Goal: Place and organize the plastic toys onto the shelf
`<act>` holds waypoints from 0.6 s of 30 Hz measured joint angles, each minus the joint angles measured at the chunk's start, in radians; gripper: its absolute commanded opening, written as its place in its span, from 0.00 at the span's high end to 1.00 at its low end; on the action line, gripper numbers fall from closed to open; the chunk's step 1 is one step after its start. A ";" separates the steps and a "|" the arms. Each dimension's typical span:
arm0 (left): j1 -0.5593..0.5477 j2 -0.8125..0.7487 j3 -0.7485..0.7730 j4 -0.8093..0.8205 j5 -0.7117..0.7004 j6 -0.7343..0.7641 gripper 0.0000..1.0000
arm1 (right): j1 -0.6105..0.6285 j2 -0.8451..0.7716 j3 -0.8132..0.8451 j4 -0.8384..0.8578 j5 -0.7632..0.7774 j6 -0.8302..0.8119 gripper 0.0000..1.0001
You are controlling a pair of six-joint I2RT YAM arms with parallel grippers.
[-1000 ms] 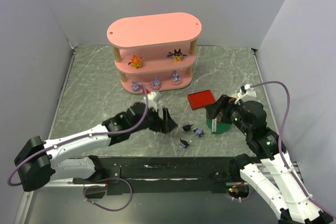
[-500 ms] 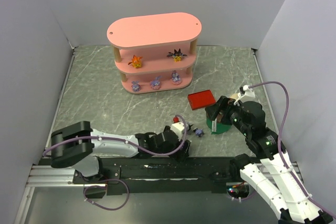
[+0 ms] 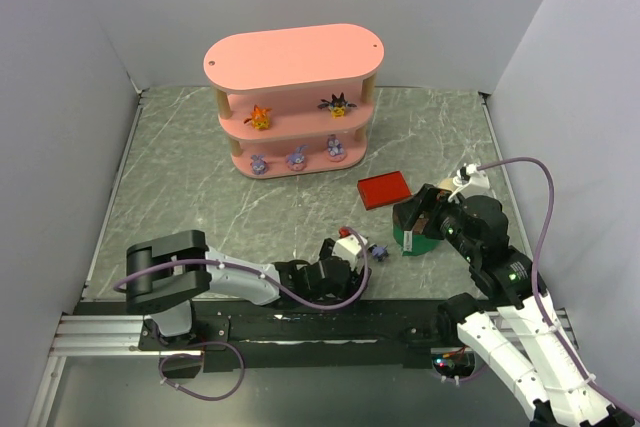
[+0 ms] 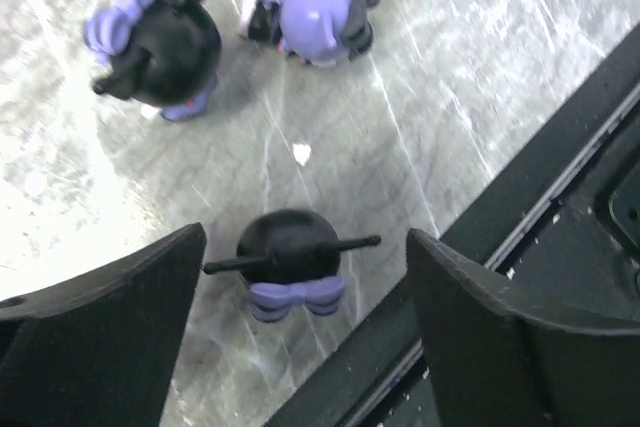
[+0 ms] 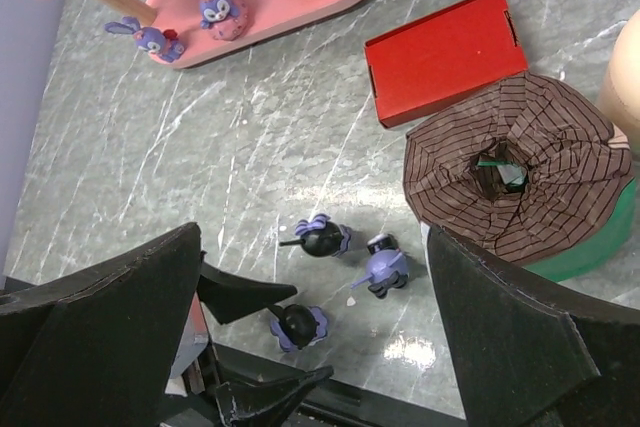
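Note:
The pink shelf (image 3: 295,97) stands at the back. An orange toy (image 3: 260,117) and a spiky black one (image 3: 338,104) sit on its middle board. Three lilac toys (image 5: 215,9) sit on its bottom board. Three dark toys lie on the table near the front edge (image 5: 322,238), (image 5: 384,267), (image 5: 297,324). My left gripper (image 4: 305,247) is open, low over the table, with one dark toy (image 4: 290,262) between its fingers, untouched. The other two dark toys (image 4: 165,47), (image 4: 315,17) lie just beyond. My right gripper (image 5: 312,247) is open and empty, held high beside the green cylinder.
A flat red box (image 3: 385,189) lies right of the shelf. The green cylinder with a brown striped top (image 5: 515,172) stands under my right wrist. The black base rail (image 4: 520,247) runs close in front of the nearest dark toy.
My left arm has swung back from the shelf to the near edge. Its open gripper has come down around the nearest dark toy. The right arm has barely moved.

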 measured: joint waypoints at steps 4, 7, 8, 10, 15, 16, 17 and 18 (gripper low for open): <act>0.000 0.008 0.002 0.027 -0.037 0.010 0.32 | 0.000 -0.002 0.000 0.000 0.000 0.000 0.00; 0.000 0.022 0.005 0.039 -0.051 0.021 0.44 | 0.000 -0.005 -0.006 0.000 0.002 0.001 0.00; 0.000 0.028 0.005 0.045 -0.054 0.023 0.48 | 0.000 -0.006 -0.011 0.000 0.004 0.001 0.00; 0.000 0.034 0.005 0.050 -0.060 0.025 0.59 | 0.000 -0.006 -0.015 -0.002 0.007 0.001 0.00; 0.000 0.034 0.008 0.048 -0.072 0.028 0.83 | 0.000 -0.008 -0.016 -0.002 0.018 0.001 0.00; 0.000 0.032 0.009 0.042 -0.080 0.028 0.86 | 0.000 -0.009 -0.017 -0.002 0.019 0.001 0.00; 0.000 0.029 0.011 0.030 -0.089 0.028 0.87 | 0.000 -0.010 -0.017 -0.002 0.020 0.001 0.00; 0.000 0.024 0.013 0.019 -0.096 0.028 0.89 | 0.000 -0.011 -0.017 -0.002 0.021 0.002 0.00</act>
